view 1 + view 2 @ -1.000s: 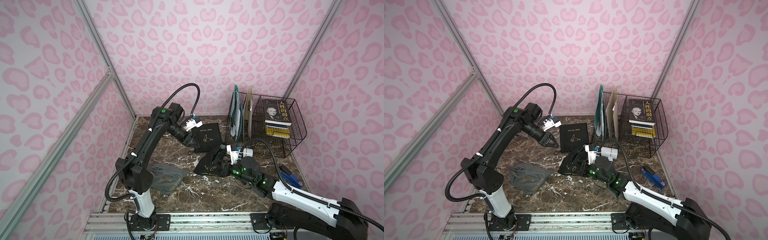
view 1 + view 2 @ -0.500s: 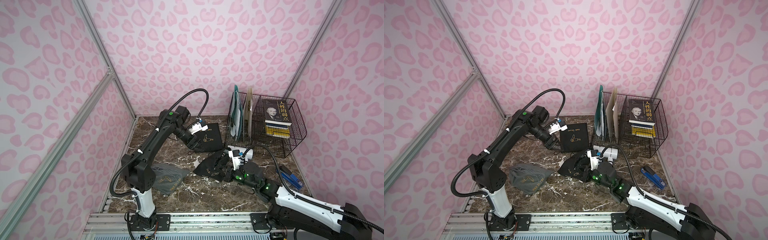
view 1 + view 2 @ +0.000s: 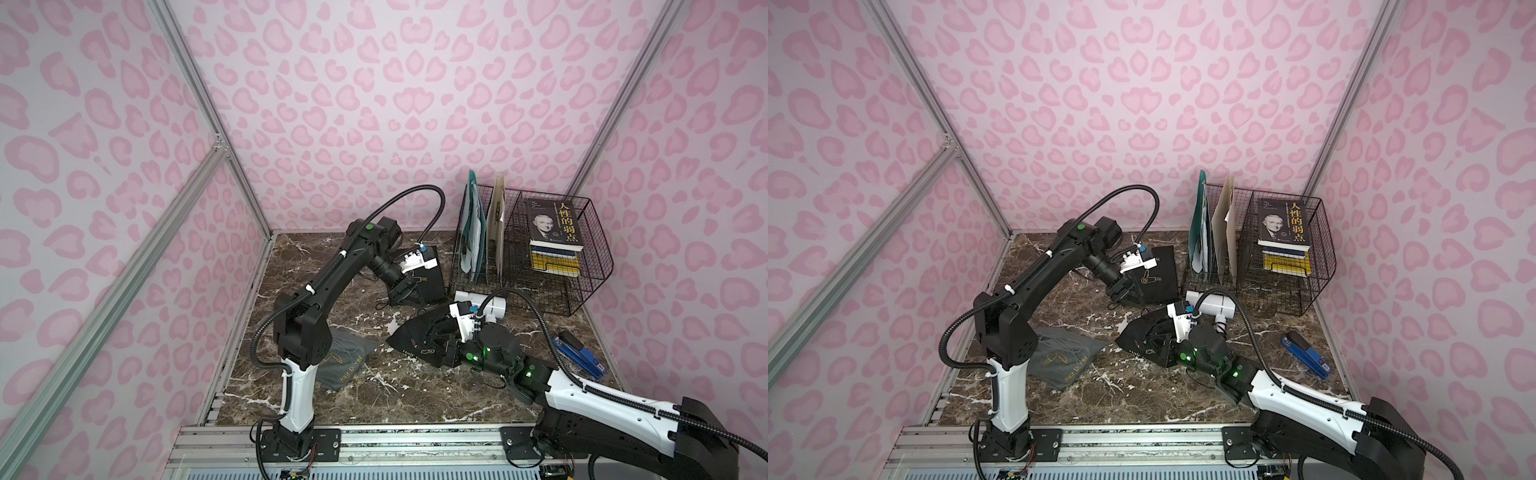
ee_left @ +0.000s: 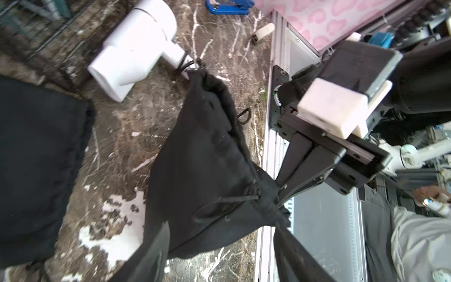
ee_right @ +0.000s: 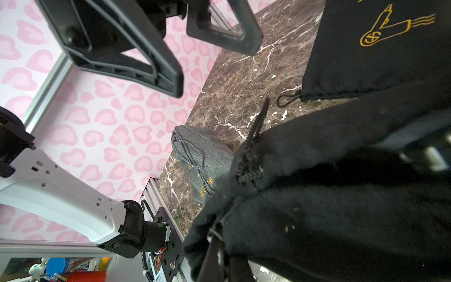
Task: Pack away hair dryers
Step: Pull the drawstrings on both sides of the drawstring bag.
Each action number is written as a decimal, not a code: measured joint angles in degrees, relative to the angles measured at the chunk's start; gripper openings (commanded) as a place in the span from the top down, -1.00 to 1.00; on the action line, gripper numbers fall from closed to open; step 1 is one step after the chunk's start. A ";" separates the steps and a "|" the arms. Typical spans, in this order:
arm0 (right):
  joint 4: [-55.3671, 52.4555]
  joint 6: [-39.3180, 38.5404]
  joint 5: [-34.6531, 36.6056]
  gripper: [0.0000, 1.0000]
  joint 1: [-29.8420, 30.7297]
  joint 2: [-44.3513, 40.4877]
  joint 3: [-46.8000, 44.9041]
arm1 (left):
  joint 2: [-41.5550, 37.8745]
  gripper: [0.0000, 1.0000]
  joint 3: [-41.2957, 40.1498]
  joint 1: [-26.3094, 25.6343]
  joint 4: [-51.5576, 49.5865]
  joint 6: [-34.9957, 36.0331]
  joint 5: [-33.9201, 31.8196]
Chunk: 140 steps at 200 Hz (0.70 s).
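A white hair dryer (image 3: 496, 307) (image 3: 1214, 305) (image 4: 136, 48) lies on the marble table beside the wire basket. My right gripper (image 3: 438, 336) (image 3: 1156, 340) (image 5: 219, 234) is shut on the gathered rim of a black drawstring pouch (image 3: 413, 345) (image 3: 1136, 340) (image 4: 202, 158) (image 5: 341, 195), holding the rim well above the table at mid-table. My left gripper (image 3: 405, 289) (image 3: 1121, 291) (image 4: 222, 232) stands open and empty just behind that pouch, high over the front edge of a flat black pouch (image 3: 434, 274) (image 3: 1163, 274) (image 5: 378, 48). What is inside the held pouch is hidden.
A grey pouch (image 3: 345, 361) (image 3: 1067, 357) (image 5: 202, 158) lies by the left arm's base. The wire basket (image 3: 582, 291) at back right holds a book (image 3: 552, 220) and folders. A blue stapler (image 3: 579, 353) (image 3: 1306, 357) lies at the right edge.
My left gripper has opened wider and come down and to the right, from above the flat pouch to close behind the held one. The right gripper has stayed shut on its pouch.
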 measured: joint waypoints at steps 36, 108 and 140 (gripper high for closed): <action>-0.24 -0.11 0.48 1.00 0.17 -0.26 0.00 | 1.81 -0.41 0.42 -1.64 -2.49 2.95 1.60; -1.05 -0.09 1.18 1.00 0.33 -2.58 -0.85 | 1.79 -0.42 -2.91 -2.73 -0.02 2.97 1.42; -1.25 -0.04 1.53 1.00 0.37 -3.61 -1.51 | 1.97 -0.42 -3.02 -3.30 1.92 2.38 0.61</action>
